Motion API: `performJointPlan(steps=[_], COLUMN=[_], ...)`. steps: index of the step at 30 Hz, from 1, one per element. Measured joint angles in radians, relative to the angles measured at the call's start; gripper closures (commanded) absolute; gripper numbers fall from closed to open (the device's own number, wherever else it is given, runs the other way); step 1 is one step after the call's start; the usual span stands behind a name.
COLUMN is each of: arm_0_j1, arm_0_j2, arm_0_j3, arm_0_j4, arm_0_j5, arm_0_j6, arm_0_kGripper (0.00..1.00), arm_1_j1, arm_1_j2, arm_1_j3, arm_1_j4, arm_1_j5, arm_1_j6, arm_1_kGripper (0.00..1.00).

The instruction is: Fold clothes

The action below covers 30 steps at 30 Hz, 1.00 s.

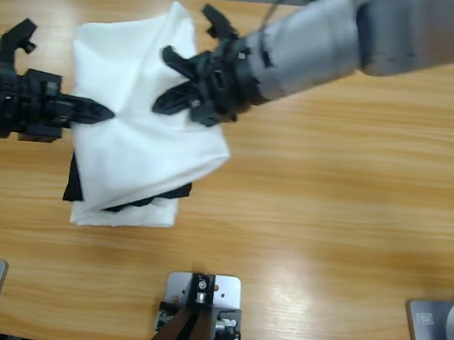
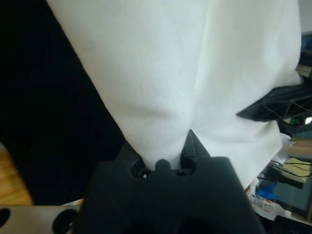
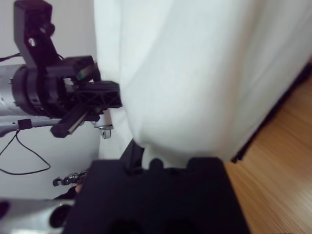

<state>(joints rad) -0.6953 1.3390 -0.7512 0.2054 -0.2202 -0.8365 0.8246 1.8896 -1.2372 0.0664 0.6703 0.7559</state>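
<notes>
While both hands are pinching the T-shirt, left hand is clamping its left edge and right hand its upper middle. Cloth is hanging between them over the black garment on the bench, so I'd judge the fold runs toward the lower edge.

Table right of T-shirt open; both arms crowd left.

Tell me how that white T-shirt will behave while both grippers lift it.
Probably floppy: the white T-shirt drapes in soft folds between the left gripper and the right gripper. Likely light, since small pinches hold it. It may drag the black garment beneath.
</notes>
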Motion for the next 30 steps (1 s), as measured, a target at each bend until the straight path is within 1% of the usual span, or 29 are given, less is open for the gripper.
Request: performJointPlan(steps=[3, 9, 12, 15, 18, 22, 30], arm_0_j1=[0.031, 0.083, 0.125, 0.185, 0.229, 0.249, 0.251], arm_0_j2=[-0.022, -0.022, -0.022, -0.022, -0.01, 0.06, 0.182], arm_0_j3=[0.021, 0.045, 0.065, 0.075, 0.074, 0.049, 0.025], arm_0_j4=[0.019, 0.072, 0.084, 0.085, 0.085, 0.081, 0.067], arm_0_j5=[-0.01, -0.029, -0.031, -0.034, -0.035, -0.041, -0.058], arm_0_j6=[0.038, 0.19, 0.281, 0.373, 0.434, 0.482, 0.489], arm_0_kGripper=[1.0, 1.0, 1.0, 1.0, 1.0, 1.0, 1.0], arm_1_j1=[0.014, 0.04, 0.053, 0.058, 0.059, 0.061, 0.061], arm_1_j2=[0.045, 0.121, 0.161, 0.191, 0.212, 0.221, 0.229], arm_1_j3=[-0.058, -0.139, -0.182, -0.217, -0.237, -0.25, -0.254], arm_1_j4=[0.03, 0.074, 0.086, 0.098, 0.113, 0.139, 0.207], arm_1_j5=[0.0, 0.0, 0.0, -0.003, -0.006, -0.009, -0.036], arm_1_j6=[0.0, 0.0, 0.0, 0.0, 0.0, 0.0, 0.0], arm_1_kGripper=[1.0, 1.0, 1.0, 1.0, 1.0, 1.0, 1.0])
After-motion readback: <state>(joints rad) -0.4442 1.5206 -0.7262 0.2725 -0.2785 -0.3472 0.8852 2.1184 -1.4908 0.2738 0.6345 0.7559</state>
